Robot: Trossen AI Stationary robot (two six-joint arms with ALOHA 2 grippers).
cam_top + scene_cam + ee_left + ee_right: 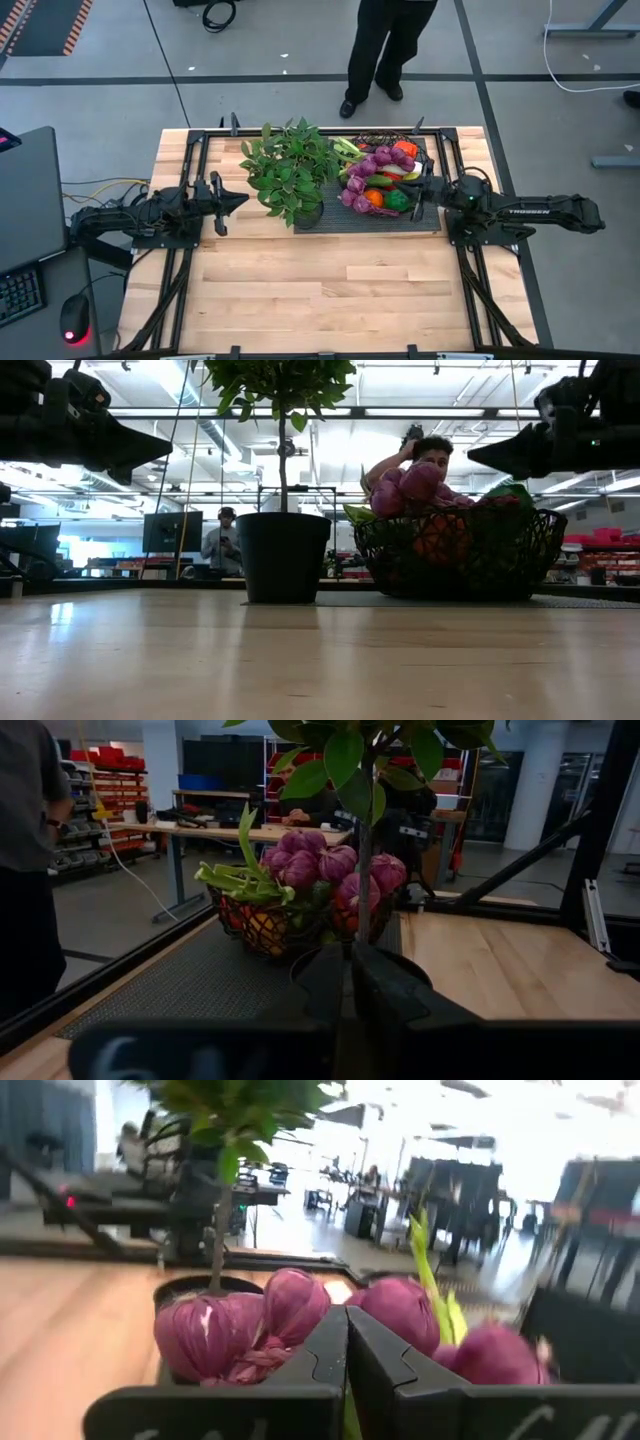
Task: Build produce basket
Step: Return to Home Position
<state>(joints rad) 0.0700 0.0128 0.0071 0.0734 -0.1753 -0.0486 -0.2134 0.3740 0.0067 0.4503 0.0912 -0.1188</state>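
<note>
On your wooden table (pixel 320 290), the ribbed mat (pixel 345 218) carries the potted plant (pixel 290 170) and, beside it, the wire basket (pixel 460 555) heaped with produce (pixel 380 175). Your left gripper (pixel 238 200) hovers left of the plant and your right gripper (pixel 425 192) over the right part of the basket, both with jaws together and empty

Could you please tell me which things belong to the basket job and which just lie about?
Job: basket, produce piled in it, right tool shut over it, left tool shut beside the potted plant.
Lying about: potted plant, mat under the basket, mouse, person.
</note>
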